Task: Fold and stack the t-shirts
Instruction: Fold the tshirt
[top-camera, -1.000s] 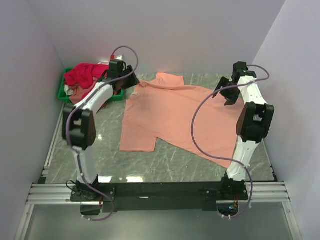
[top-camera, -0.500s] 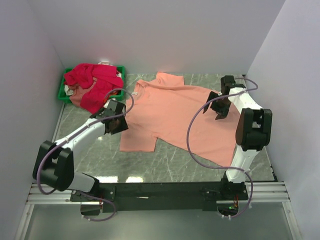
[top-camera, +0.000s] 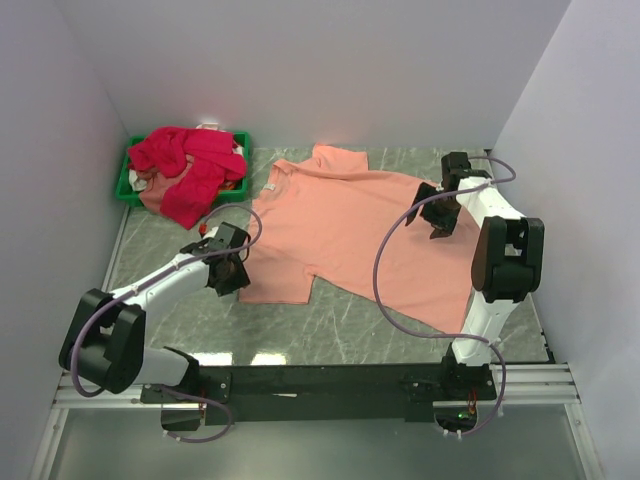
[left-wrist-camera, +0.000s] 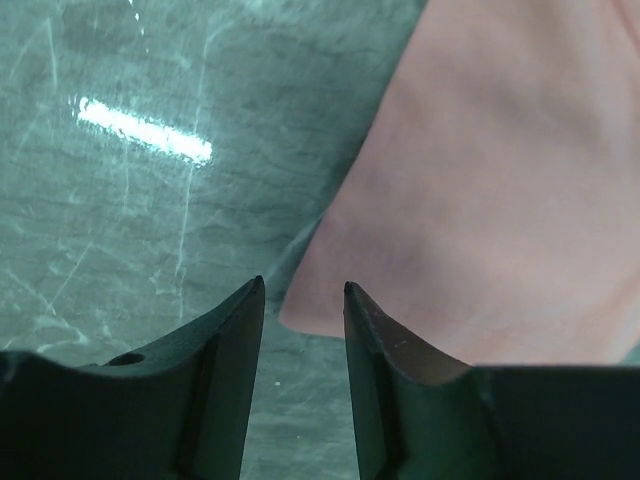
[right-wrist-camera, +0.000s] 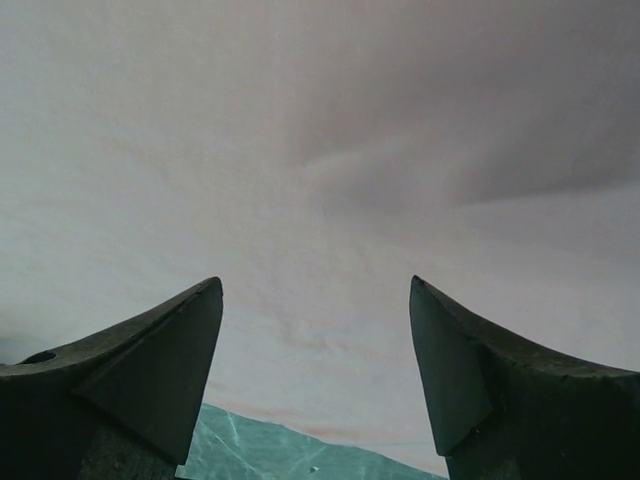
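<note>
A salmon-peach t-shirt (top-camera: 350, 225) lies spread flat across the middle of the table. Crimson-pink t-shirts (top-camera: 185, 165) are heaped in and over the green bin at the back left. My left gripper (top-camera: 236, 280) sits low at the salmon shirt's near-left corner. In the left wrist view its jaws (left-wrist-camera: 303, 288) stand partly open, with that corner of the shirt (left-wrist-camera: 480, 200) lying on the table just beyond the gap and nothing pinched. My right gripper (top-camera: 432, 222) hovers over the shirt's right side. It is wide open (right-wrist-camera: 315, 285) above the cloth (right-wrist-camera: 330, 150).
The green bin (top-camera: 125, 185) stands in the back left corner against the wall. White walls close in the left, back and right sides. Bare marbled tabletop (top-camera: 330, 320) shows in front of the shirt and to the left of it (left-wrist-camera: 120, 200).
My left arm swung from the bin at the back down to the salmon shirt's near-left corner, and its jaws narrowed. The right gripper shifted slightly left and lower over the shirt.
</note>
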